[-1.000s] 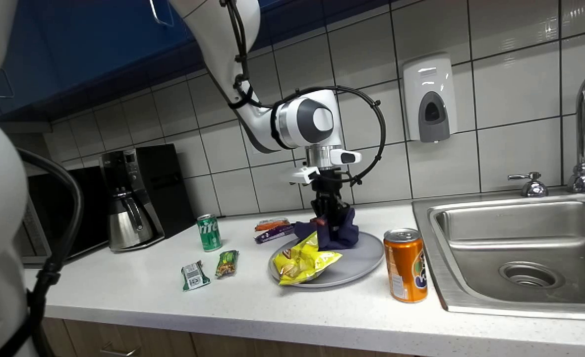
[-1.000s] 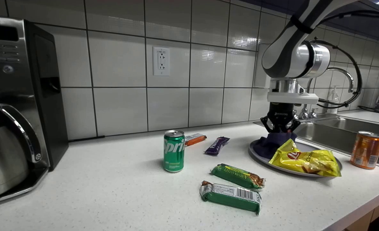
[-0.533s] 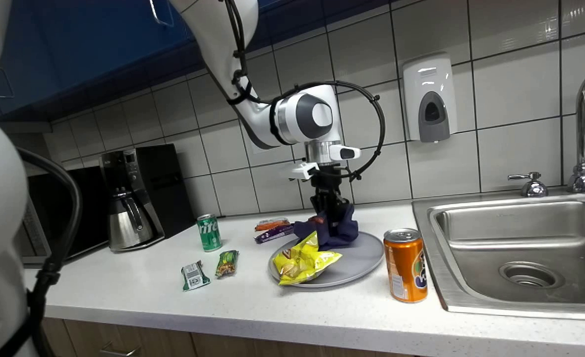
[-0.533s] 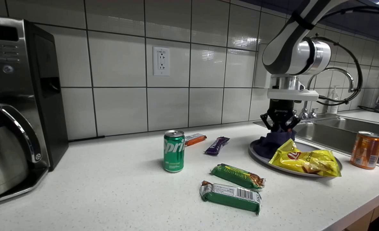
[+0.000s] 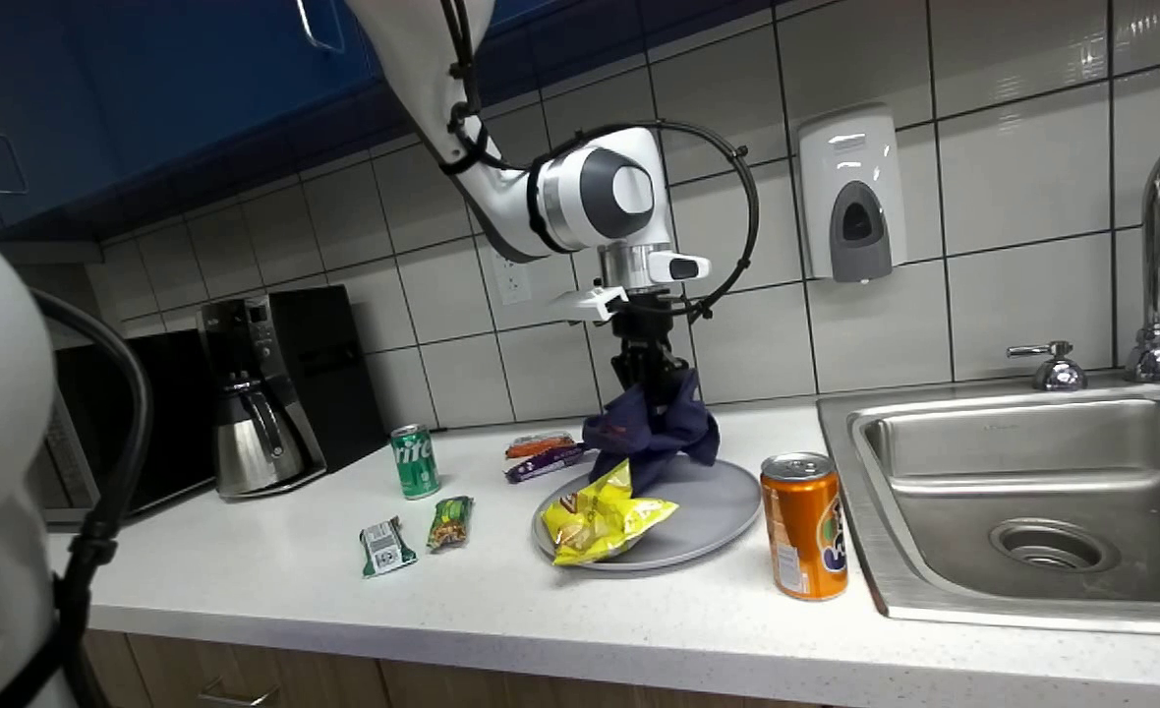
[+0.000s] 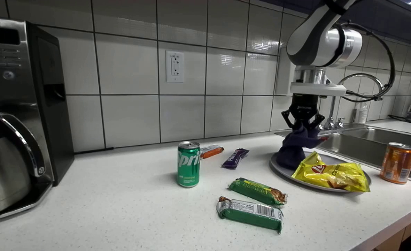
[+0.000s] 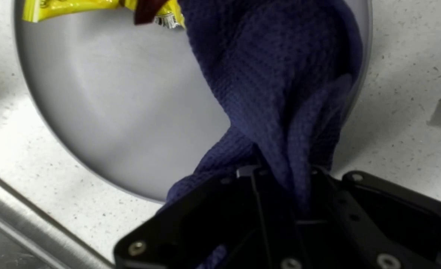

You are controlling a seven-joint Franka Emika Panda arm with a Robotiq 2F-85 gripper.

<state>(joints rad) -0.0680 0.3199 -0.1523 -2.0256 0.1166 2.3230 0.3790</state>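
The black two-fingered gripper (image 6: 302,124) over there sits higher than a second ago, and the white-and-grey robot arm (image 5: 590,202) rises with it. The dark purple-blue textured cloth (image 5: 651,433) is no longer a low heap: it draws up taller, a reddish corner (image 6: 323,138) poking out sideways. Beneath it, more of the round grey plate (image 5: 713,506) shows in an exterior view.

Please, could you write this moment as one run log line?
claw: gripping navy cloth | cloth: bunched over gray plate, contact unclear | yellow bag: on plate | orange can: upright beside plate
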